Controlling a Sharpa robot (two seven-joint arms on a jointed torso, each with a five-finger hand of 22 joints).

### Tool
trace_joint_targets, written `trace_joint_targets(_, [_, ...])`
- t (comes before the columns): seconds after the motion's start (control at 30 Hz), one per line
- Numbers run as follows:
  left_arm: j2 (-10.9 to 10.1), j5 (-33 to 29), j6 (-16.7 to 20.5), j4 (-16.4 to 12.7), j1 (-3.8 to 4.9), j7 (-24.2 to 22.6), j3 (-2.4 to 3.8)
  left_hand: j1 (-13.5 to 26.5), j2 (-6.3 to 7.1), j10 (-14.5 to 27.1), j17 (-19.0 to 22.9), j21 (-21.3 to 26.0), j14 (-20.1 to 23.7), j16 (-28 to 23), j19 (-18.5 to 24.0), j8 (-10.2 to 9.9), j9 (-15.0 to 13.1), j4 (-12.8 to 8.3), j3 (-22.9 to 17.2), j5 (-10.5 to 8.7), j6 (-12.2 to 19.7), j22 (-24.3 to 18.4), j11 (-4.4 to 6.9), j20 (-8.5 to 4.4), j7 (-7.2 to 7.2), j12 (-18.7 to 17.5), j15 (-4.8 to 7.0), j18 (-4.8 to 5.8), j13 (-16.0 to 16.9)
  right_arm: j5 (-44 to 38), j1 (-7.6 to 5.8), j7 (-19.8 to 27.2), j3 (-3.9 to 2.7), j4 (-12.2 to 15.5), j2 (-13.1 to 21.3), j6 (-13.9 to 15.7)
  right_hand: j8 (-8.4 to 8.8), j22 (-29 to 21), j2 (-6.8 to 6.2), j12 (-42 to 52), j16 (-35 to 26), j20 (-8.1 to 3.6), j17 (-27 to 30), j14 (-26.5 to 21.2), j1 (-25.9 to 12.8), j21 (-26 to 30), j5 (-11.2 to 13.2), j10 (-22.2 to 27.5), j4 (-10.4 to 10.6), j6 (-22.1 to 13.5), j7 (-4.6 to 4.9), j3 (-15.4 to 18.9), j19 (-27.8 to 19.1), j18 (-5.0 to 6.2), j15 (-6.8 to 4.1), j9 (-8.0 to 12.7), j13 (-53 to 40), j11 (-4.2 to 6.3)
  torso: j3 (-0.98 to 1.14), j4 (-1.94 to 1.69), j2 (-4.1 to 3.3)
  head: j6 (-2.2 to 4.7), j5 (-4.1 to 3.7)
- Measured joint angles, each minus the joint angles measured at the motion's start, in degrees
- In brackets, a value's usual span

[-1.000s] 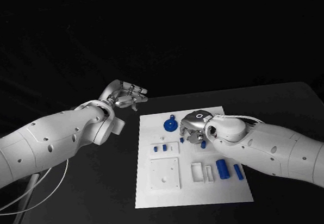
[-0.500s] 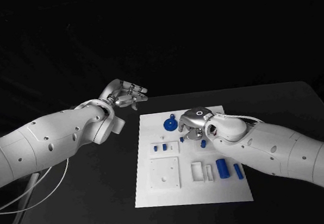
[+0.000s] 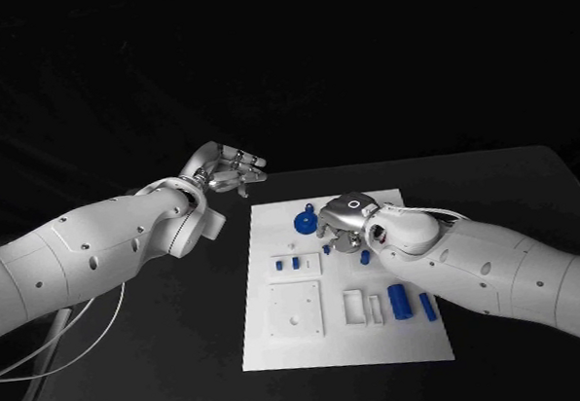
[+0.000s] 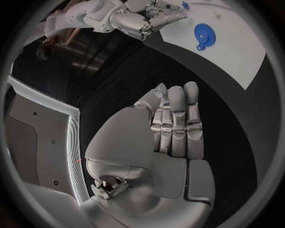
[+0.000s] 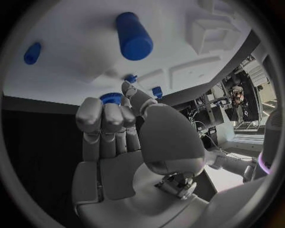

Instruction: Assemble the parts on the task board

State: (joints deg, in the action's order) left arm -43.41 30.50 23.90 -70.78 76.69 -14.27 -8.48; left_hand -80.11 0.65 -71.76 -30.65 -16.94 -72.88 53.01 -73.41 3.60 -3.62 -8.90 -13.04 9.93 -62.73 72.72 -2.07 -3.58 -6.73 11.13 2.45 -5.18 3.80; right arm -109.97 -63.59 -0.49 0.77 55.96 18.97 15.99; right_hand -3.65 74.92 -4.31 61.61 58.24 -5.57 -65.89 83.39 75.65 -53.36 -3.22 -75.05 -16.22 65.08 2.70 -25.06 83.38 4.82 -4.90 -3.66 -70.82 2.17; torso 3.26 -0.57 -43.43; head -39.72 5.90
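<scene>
Hovering over the task board [image 3: 287, 353], right hand [image 3: 346, 225] holds nothing.

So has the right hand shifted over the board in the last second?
Yes, slightly. The right hand has crept toward the board's far end, closing on the round blue part on the task board.

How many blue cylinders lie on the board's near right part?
2: a thick cylinder, and a thin rod to its right, close to the right arm, which may hide others.
</scene>
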Motion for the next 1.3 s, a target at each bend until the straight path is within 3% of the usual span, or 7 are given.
trace_joint_targets(0.17, [0.07, -0.01, -0.25, 0.0, 0.0, -0.05, -0.02, 0.0, 0.0, 0.0, 0.0, 0.0, 0.0, 0.0, 0.0, 0.0, 0.0, 0.16, 0.16, 0.0, 0.0, 0.08, 0.0, 0.0, 0.0, 0.0, 0.0, 0.0, 0.0, -0.58, 0.02, 1.02, 0.26, -0.18, -0.08, -0.78, 0.0, 0.0, -0.25, 1.28, 0.65, -0.27, -0.65, -0.22, 0.2, -0.18, -0.21, 0.61, -0.12, -0.84, -0.83, -3.2, -0.27, -0.38, -0.22, 0.0, -0.46, 0.61, -0.03, 0.01, -0.02, -0.06, 0.09])
trace_joint_targets(0.2, [0.1, -0.01, -0.31, 0.0, 0.0, -0.06, -0.02, 0.0, 0.0, 0.0, 0.0, 0.0, 0.0, 0.0, 0.0, 0.0, 0.0, 0.16, 0.16, 0.0, 0.0, 0.08, 0.0, 0.0, 0.0, 0.0, 0.0, 0.0, 0.0, -0.73, 0.03, 1.31, 0.31, -0.19, -0.09, -1.01, 0.0, 0.0, -0.87, 2.12, 1.12, -0.39, -1.06, -0.33, -0.42, -0.76, -0.85, 0.72, -0.12, -1.1, -1.09, -5.5, -0.39, -0.91, -0.33, 0.0, -0.53, 0.72, -0.03, 0.02, -0.02, -0.11, 0.12])
trace_joint_targets(0.3, [0.17, -0.02, -0.43, 0.0, 0.0, -0.07, -0.02, 0.0, 0.0, 0.0, 0.01, 0.0, 0.0, 0.0, 0.0, 0.0, 0.0, 0.16, 0.15, 0.0, 0.0, 0.07, 0.0, 0.0, 0.0, 0.0, 0.0, 0.0, 0.0, -1.06, 0.04, 1.95, 0.42, -0.3, -0.15, -1.54, 0.0, 0.0, -1.51, 3.99, 1.77, -0.53, -1.64, -0.81, -1.06, -2.09, -1.9, 1.06, -0.03, -1.65, -1.64, -8.79, -0.77, -0.92, -0.21, 0.0, -0.47, 1.0, -0.03, 0.03, -0.02, -0.18, 0.15])
trace_joint_targets(0.53, [0.2, -0.03, -0.67, 0.01, 0.0, -0.08, -0.02, 0.0, 0.0, 0.21, -0.05, 0.27, 0.0, 0.0, 0.0, 0.0, 0.0, 0.15, 0.15, 0.0, 0.17, 0.15, -0.21, 0.0, -0.17, 0.0, 0.0, 0.01, 0.0, -1.57, 0.04, 3.08, 0.61, -0.59, -0.25, -2.23, 0.0, -0.01, -1.52, 4.96, 2.34, -0.55, -1.79, -1.02, -1.04, -2.86, -1.89, 1.55, 0.01, -2.55, -1.96, -9.26, -1.0, -0.93, -0.42, 0.0, 0.93, 0.9, -0.05, 0.05, -0.02, -0.27, 0.27])
trace_joint_targets(0.7, [0.21, -0.03, -0.83, 0.02, 0.0, -0.08, -0.02, 0.0, 0.0, 0.21, -0.05, 0.27, 0.0, 0.0, -0.2, 0.0, 0.0, 0.15, 0.15, 0.0, 0.42, 0.15, -0.21, 0.2, -0.01, 0.0, 0.0, 0.01, 0.0, -1.7, 0.04, 3.66, 0.69, -0.56, -0.35, -2.54, 0.0, -0.01, -1.74, 5.16, 2.34, -0.55, -1.79, -1.02, -0.83, -2.9, -1.43, 1.75, 0.01, -4.26, -2.7, -9.26, -1.0, -0.93, -0.42, 0.06, 1.26, 1.11, -0.05, 0.1, -0.01, -0.3, 0.36])
trace_joint_targets(0.97, [0.21, -0.04, -1.04, 0.02, 0.0, -0.08, -0.02, 0.0, 0.0, 0.21, -0.05, 0.27, 0.0, -0.22, -0.2, 0.0, 0.0, 0.46, 0.15, 0.0, 0.42, 0.21, -0.21, 0.2, -0.02, 0.0, 0.0, 0.01, 0.0, -1.89, -0.01, 4.25, 1.19, -0.53, -0.39, -3.74, 0.0, -0.01, -1.73, 5.38, 2.46, -0.55, -1.97, -1.02, -0.83, -2.9, -1.21, 1.95, -0.06, -4.22, -2.66, -8.55, -0.99, -0.92, -0.42, 0.06, 1.71, 1.31, -0.05, 0.1, -0.01, -0.41, 0.4])
trace_joint_targets(1.3, [0.34, -0.05, -1.21, 0.03, 0.0, -0.05, -0.03, 0.0, 0.0, 0.21, -0.04, 0.66, 0.0, -0.22, -0.2, 0.0, 0.0, 0.46, 0.15, 0.0, 0.42, 0.27, -0.21, 0.2, -0.01, 0.0, 0.0, 0.01, 0.0, -2.72, -0.06, 4.13, 1.64, -0.89, -0.54, -4.76, 0.0, -0.02, -1.73, 5.83, 2.61, -0.34, -1.99, -1.01, -0.83, -3.13, -1.22, 2.16, -0.05, -1.26, -1.47, -9.35, -1.2, -0.92, -0.42, 0.08, 1.84, 1.1, -0.05, 0.14, 0.01, -0.47, 0.26])
